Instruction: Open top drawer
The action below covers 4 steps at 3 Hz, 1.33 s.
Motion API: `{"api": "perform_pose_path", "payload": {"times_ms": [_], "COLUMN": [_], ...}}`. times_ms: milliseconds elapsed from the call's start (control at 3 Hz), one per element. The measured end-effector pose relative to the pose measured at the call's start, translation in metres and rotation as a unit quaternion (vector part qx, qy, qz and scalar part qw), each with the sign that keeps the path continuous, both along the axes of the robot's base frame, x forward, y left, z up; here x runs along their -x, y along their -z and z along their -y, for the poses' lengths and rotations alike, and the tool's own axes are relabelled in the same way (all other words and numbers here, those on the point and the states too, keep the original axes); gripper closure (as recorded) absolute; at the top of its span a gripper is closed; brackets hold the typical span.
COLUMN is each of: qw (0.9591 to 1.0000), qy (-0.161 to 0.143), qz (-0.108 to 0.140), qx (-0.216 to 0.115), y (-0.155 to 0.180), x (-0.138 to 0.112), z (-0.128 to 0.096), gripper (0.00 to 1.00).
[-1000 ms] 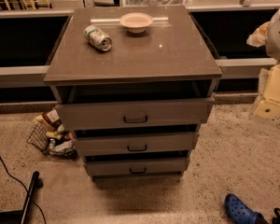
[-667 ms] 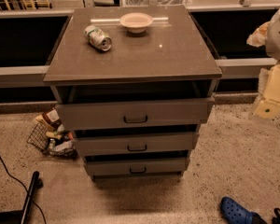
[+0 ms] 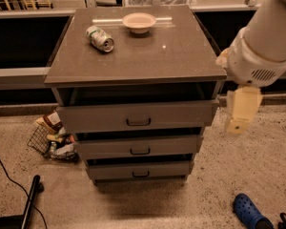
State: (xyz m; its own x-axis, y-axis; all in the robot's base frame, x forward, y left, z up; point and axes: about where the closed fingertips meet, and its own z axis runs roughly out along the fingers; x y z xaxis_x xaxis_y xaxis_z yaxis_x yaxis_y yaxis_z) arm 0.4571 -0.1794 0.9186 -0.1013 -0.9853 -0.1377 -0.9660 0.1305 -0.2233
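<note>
The top drawer (image 3: 136, 116) is the widest grey-brown front, just under the cabinet top, with a small dark loop handle (image 3: 138, 122) at its centre. A dark gap shows above it, and its front stands slightly forward of the cabinet top. My gripper (image 3: 240, 112) is a cream part hanging from the white arm (image 3: 260, 51). It sits just right of the drawer's right end, level with the drawer front, and does not touch the handle.
Two narrower drawers (image 3: 139, 147) (image 3: 140, 170) sit below. A can (image 3: 100, 37) and a bowl (image 3: 139, 22) lie on the cabinet top (image 3: 148, 61). A wire basket of trash (image 3: 52, 138) stands at the left, a black cable (image 3: 9, 175) runs along the floor and a blue shoe (image 3: 250, 213) lies at the lower right.
The arm and gripper have moved left, from the right edge of the view towards the cabinet's right side. The drawers look unchanged.
</note>
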Motion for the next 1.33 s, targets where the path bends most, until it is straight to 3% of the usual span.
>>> {"api": "perform_pose_path", "payload": {"times_ms": [333, 667, 1000, 1333], "qw": [0.9992, 0.9963, 0.9963, 0.9971], "qy": [-0.03, -0.047, -0.047, -0.054], "qz": [-0.025, -0.056, -0.056, -0.045], "qx": [-0.007, -0.045, -0.045, -0.029], "y": [0.043, 0.099, 0.099, 0.125], "x": [-0.008, -0.016, -0.017, -0.031], "z": [-0.019, -0.034, -0.034, -0.035], "gripper": [0.0, 0.0, 0.0, 0.0]}}
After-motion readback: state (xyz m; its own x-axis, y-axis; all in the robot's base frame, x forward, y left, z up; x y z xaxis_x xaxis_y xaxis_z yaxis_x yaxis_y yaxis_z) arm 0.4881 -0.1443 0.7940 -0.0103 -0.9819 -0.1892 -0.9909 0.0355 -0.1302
